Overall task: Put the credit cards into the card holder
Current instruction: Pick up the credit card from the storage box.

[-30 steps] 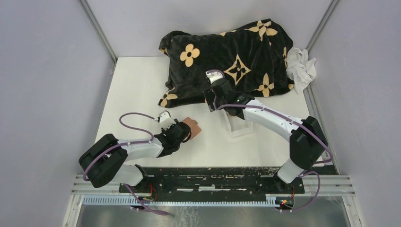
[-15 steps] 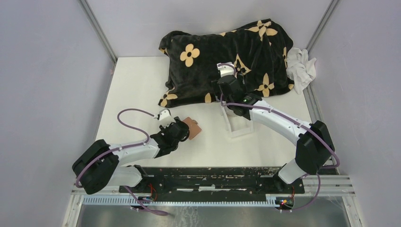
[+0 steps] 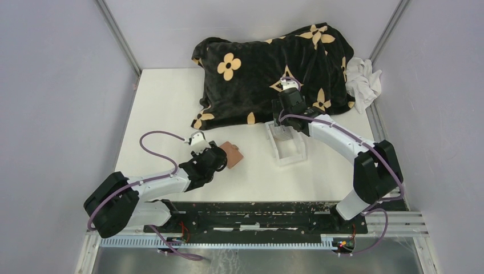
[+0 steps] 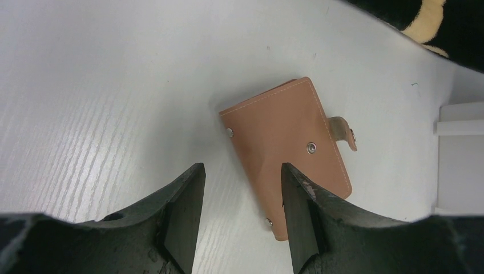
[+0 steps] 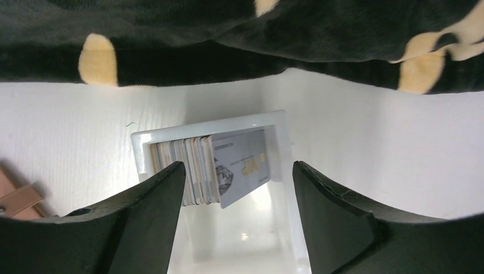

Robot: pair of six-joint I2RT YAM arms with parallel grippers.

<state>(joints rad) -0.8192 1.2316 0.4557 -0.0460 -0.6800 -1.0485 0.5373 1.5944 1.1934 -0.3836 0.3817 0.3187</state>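
Observation:
The brown leather card holder (image 3: pixel 233 154) lies shut and flat on the white table; it also shows in the left wrist view (image 4: pixel 288 151), its snap tab to the right. My left gripper (image 3: pixel 218 160) (image 4: pixel 242 188) is open and empty, low over the holder's near left corner. Several pale blue and grey credit cards (image 5: pixel 208 168) stand on edge at the far end of the white plastic tray (image 3: pixel 288 154) (image 5: pixel 282 123); they also show in the top view (image 3: pixel 281 133). My right gripper (image 3: pixel 283 119) (image 5: pixel 240 191) is open and empty above the cards.
A black blanket with tan flower marks (image 3: pixel 268 71) lies heaped along the back of the table, just behind the tray. A white cloth (image 3: pixel 363 80) lies at the back right corner. Grey walls close in both sides.
My right gripper has swung right from the blanket's edge to above the tray's far end. My left gripper has risen slightly. The card holder has not moved.

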